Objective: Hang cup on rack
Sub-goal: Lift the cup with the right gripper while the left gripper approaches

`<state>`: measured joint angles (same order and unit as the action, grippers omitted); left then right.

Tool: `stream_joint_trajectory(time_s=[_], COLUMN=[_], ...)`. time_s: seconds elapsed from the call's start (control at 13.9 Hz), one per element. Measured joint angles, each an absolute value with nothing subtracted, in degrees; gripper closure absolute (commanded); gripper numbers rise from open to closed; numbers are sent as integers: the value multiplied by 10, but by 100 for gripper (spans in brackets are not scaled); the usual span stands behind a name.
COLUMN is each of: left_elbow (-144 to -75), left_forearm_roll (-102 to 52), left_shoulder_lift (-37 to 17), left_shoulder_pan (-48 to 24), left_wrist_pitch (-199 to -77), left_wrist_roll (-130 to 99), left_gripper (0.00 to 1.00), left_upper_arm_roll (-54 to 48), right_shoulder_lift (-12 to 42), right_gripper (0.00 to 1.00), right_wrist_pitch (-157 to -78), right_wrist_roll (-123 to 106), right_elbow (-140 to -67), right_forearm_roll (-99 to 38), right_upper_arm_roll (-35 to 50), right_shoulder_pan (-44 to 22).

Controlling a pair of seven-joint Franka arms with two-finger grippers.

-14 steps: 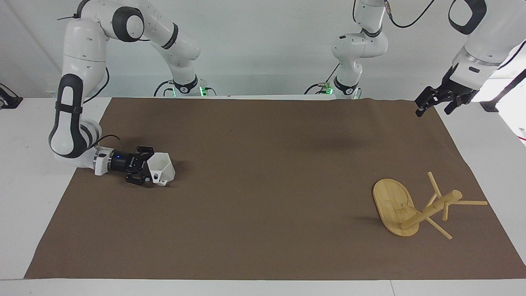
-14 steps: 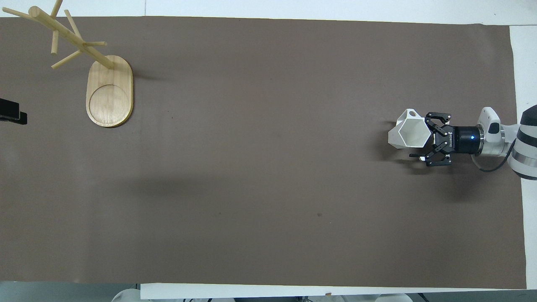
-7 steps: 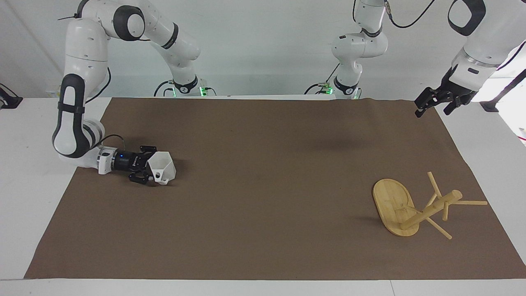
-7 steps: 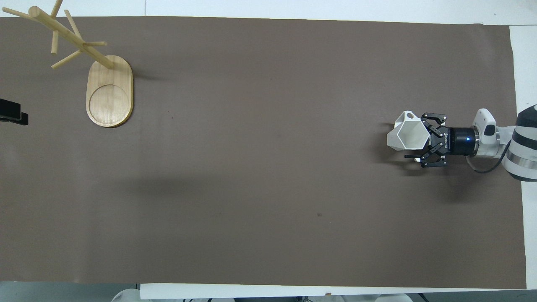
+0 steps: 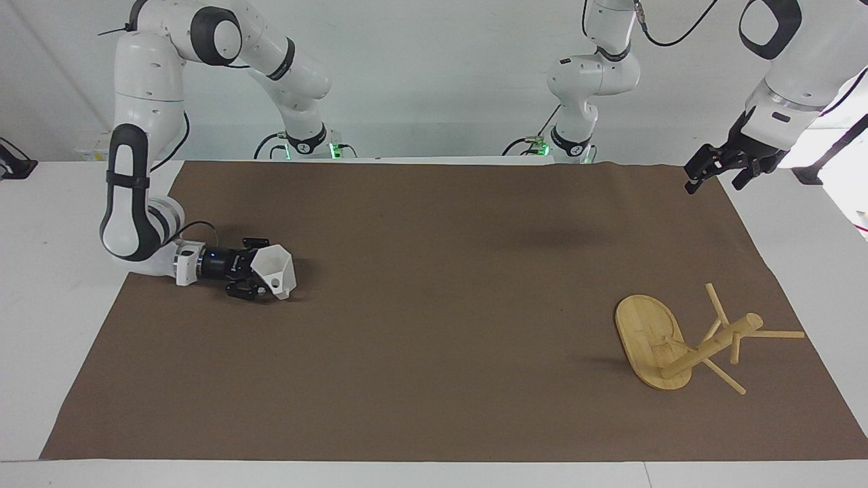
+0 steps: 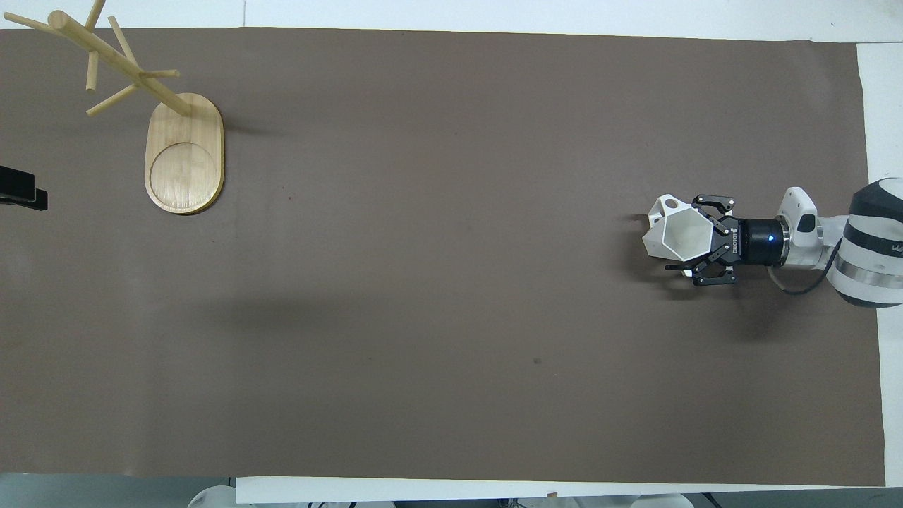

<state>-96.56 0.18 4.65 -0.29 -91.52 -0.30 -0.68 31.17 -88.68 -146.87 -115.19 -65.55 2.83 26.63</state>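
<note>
At the right arm's end of the worktop: the cup [image 5: 277, 270] sits on the brown mat [image 5: 434, 305], tipped a little, its open top showing from above.
Cup handle: it is on the side of the cup farther from the robots, with a round hole in it.
Right claw [image 5: 252, 270]: it lies low and flat, reaching in sideways from the edge of the mat. Its two fingers go around the cup, one on each side. I cannot tell if they press on the cup or just sit beside it.
Right arm: it bends down from its base to just above the mat.
Rack [image 5: 685, 342]: it stands on the mat at the left arm's end of the worktop, well apart from the cup. It has an oval wooden foot, a round post and thin pegs sticking out. No cup hangs on it.
Left claw [image 5: 717, 166]: it hangs in the air over the corner of the mat by the left arm's end. Its fingers stand wide apart and hold nothing.
Left arm: it waits.
</note>
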Motion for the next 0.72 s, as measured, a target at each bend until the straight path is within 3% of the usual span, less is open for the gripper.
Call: stream_joint_trajectory(time_s=[0.36, 0.43, 0.72], left_elbow=[-966, -966, -966], left_forearm_roll=[2, 2, 2], left_shoulder_lift=[46, 46, 46], left_shoulder_pan=[-3, -3, -3], left_wrist_pitch=[-915, -915, -919], left_wrist_roll=[-3, -3, -3], left_gripper=[0, 0, 0], left_upper_arm_roll=[-7, -7, -7], right_shoulder_lift=[311, 311, 311], right_gripper=[4, 11, 69], right_wrist_pitch=[-891, -892, -893], right_wrist_roll=[-1469, -1469, -1469], right_elbow=[-1152, -1152, -1152], right_forearm_roll=[-672, -673, -673], right_upper_arm_roll=[28, 28, 28], right_shoulder_pan=[253, 250, 248])
